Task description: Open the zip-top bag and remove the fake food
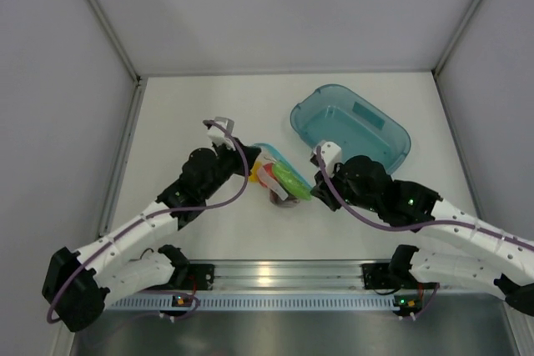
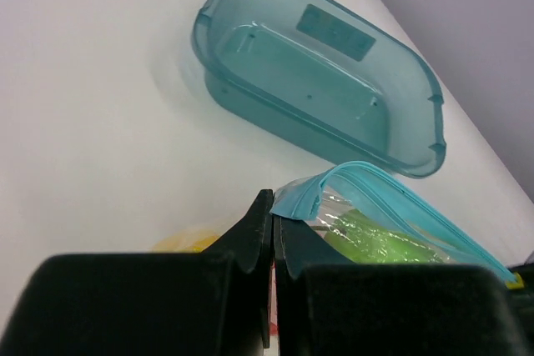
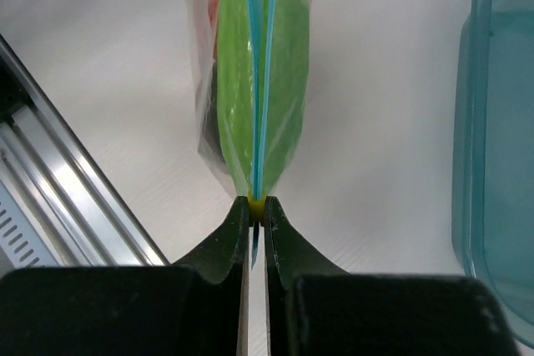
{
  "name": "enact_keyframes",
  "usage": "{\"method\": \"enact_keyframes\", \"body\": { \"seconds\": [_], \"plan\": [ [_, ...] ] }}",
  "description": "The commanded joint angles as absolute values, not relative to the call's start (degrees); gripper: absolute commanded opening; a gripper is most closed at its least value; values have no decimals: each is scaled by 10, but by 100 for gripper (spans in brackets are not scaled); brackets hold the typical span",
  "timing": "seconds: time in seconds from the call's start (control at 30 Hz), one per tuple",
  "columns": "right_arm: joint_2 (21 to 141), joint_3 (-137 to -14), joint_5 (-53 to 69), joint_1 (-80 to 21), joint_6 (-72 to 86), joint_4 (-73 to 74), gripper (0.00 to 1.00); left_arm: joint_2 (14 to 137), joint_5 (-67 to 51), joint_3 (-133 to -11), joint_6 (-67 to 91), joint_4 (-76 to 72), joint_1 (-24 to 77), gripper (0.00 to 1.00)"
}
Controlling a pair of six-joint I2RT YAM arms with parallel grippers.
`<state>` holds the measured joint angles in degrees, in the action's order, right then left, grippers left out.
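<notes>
Left gripper (image 2: 273, 235): fingers pressed together on the folded end of the light blue zip strip, pinching the bag's mouth right at its tips
Small clear crinkly zip-top bag (image 1: 279, 177): held between the two grippers, its blue strip (image 3: 258, 81) running straight ahead from the right gripper's tips; in the left wrist view the strip bows a little near the left pinch
Fake food: still inside the bag; a green oblong plastic piece (image 3: 259, 89) fills the film just ahead of the right tips, with yellow and red bits beyond it
Right gripper (image 3: 258, 210): fingers pinched on the opposite end of the same strip
Teal translucent plastic tray (image 1: 350, 127): beyond the right gripper, apart from the bag
Step in hand: opening the mouth, both ends gripped
Next move: likely pull the lips apart, without slipping
</notes>
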<state>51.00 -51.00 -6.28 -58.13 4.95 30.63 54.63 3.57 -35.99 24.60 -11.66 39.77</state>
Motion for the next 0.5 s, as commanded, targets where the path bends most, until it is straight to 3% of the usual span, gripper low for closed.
{"method": "enact_keyframes", "body": {
  "seconds": [0.0,0.17,0.3,0.47],
  "plan": [
    [498,-505,-25,-590,62,374,0,565,130,-376,269,-119,381,0],
    [498,-494,-3,-592,62,372,1,590,98,-385,272,-119,378,0],
    [501,-490,11,-592,66,360,12,602,34,-374,262,-148,374,0],
    [505,-483,4,-592,77,338,17,611,-161,-342,236,-247,367,0]
  ]
}}
